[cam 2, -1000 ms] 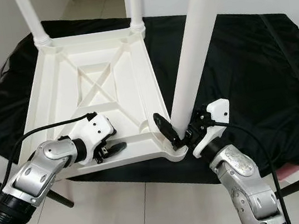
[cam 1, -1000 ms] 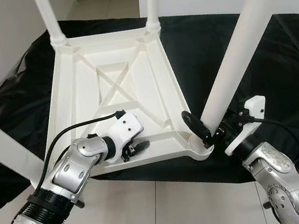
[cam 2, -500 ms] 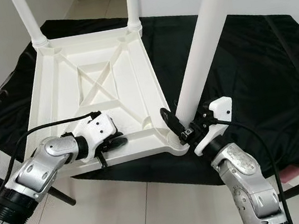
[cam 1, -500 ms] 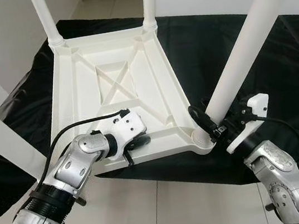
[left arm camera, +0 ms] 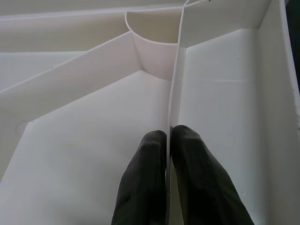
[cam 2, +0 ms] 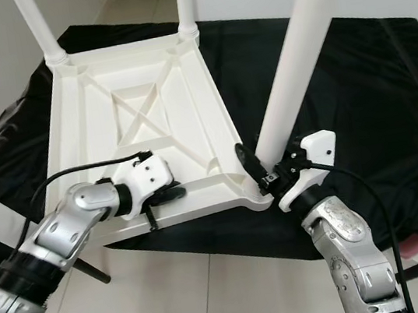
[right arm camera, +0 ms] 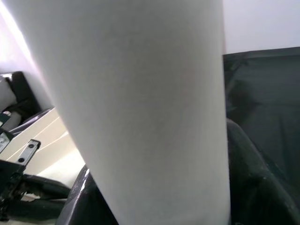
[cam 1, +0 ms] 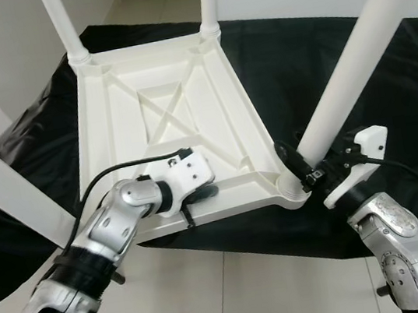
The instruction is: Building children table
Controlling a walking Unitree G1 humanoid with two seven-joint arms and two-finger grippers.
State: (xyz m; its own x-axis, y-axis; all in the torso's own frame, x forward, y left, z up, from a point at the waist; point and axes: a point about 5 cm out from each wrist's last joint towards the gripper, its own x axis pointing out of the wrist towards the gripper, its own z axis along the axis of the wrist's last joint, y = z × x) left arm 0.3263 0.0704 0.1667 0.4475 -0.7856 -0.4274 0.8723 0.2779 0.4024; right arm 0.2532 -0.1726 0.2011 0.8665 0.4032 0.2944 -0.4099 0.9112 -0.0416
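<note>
The white children's tabletop [cam 1: 162,108] lies upside down on a black-draped table [cam 1: 389,98], so its leg sockets face up. The left claw [left arm camera: 168,140] is clenched on a thin rib inside the near edge, bracing it. The right claw [cam 2: 262,170] grasps the near-right leg [cam 1: 351,56] just above its corner socket, probably to seat it.

Both arms [cam 1: 104,243] are silver metal with rounded, jointed segments and black ribbed collars between sections. Each wrist carries a white plastic housing [cam 1: 192,168] — small dark screws show on the left one. A black cable [cam 2: 70,177] loops from each housing back along the forearm. Each gripper has two long black fingers [left arm camera: 145,183] — smooth, rounded, matte.
</note>
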